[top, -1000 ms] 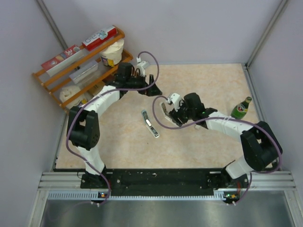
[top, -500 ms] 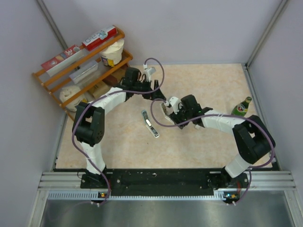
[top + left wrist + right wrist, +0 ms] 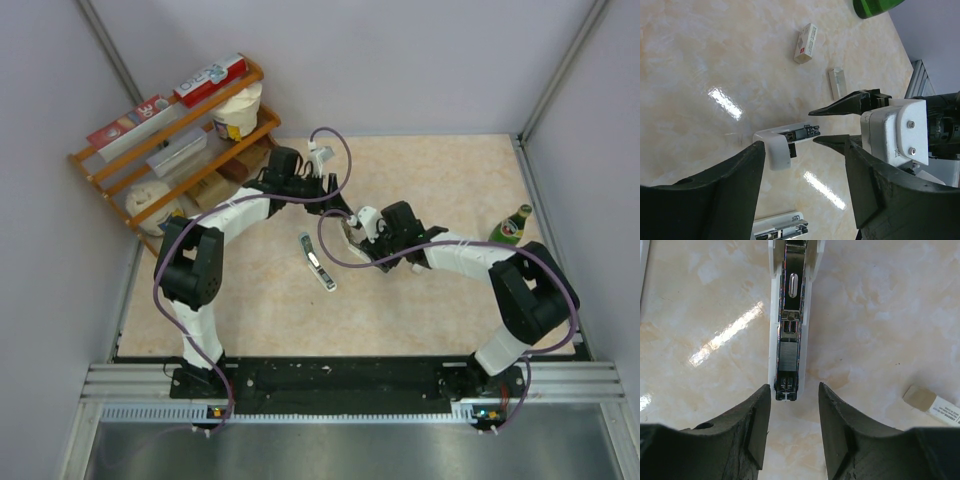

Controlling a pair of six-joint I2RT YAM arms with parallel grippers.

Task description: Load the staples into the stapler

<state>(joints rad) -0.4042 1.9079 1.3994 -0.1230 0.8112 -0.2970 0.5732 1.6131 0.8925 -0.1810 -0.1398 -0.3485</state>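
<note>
The right jaws stood apart, straddling the near end of the open stapler (image 3: 788, 315). They were close on one flank with a gap showing on the other, so nothing was clamped yet. The left jaws were also apart, wide, with nothing gripped, hovering at about 11 o'clock of the right pair in the overhead view. The staples (image 3: 806, 44), a small pale packet with a printed mark, lay untouched on the bench (image 3: 450, 170) near the open stapler, at about 4 o'clock of it in the right wrist view. A second pale piece (image 3: 837, 84) lay just beside the packet; what it was could not be told.

The likeliest trouble, by my judgement, was the right jaws closing off-centre and skidding or twisting the stapler on the glossy bench, turning its channel away. With both arms crowded together, the left arm (image 3: 235, 205) could also knock the right arm (image 3: 465, 255) or the stapler. The packet looked tiny and flat, so a pinch on it could slip.

Against a second earlier, the left arm had moved only a little, lower and closer to the right pair. Both pairs of jaws had narrowed, and the second stapler (image 3: 317, 262) lay where it had.
</note>
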